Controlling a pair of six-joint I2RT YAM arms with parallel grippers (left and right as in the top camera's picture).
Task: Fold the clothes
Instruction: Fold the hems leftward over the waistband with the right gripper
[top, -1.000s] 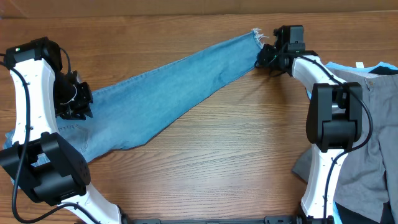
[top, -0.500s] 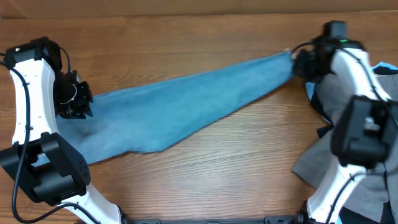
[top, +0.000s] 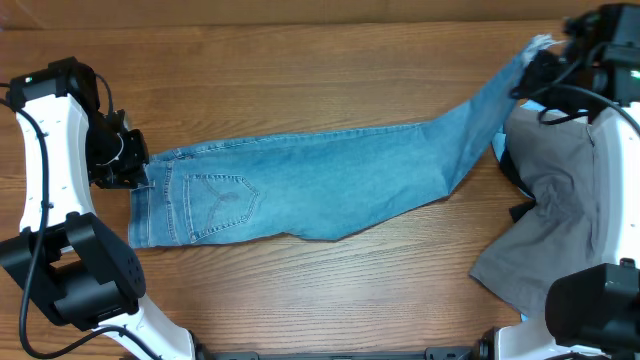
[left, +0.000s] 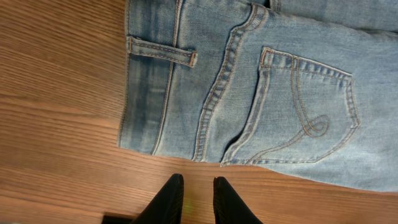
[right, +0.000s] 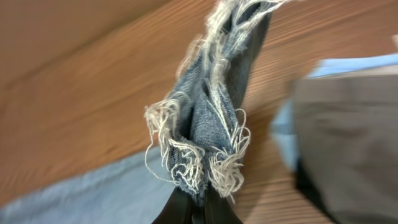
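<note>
Wood table (top: 300, 80), jeans (top: 320, 185) — frayed hem (right: 205, 143) blurred

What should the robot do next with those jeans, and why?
Probably swing the right gripper leftward, carrying the frayed hem toward the waistband. It is shut on that hem, the jeans lie stretched across the table, and the leg end sits by the grey trousers, so bringing it over would likely fold them in half.

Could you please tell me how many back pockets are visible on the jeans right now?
1: a stitched back pocket beside the waistband of the jeans, facing up on the table. A second pocket may be hidden on the underside.
</note>
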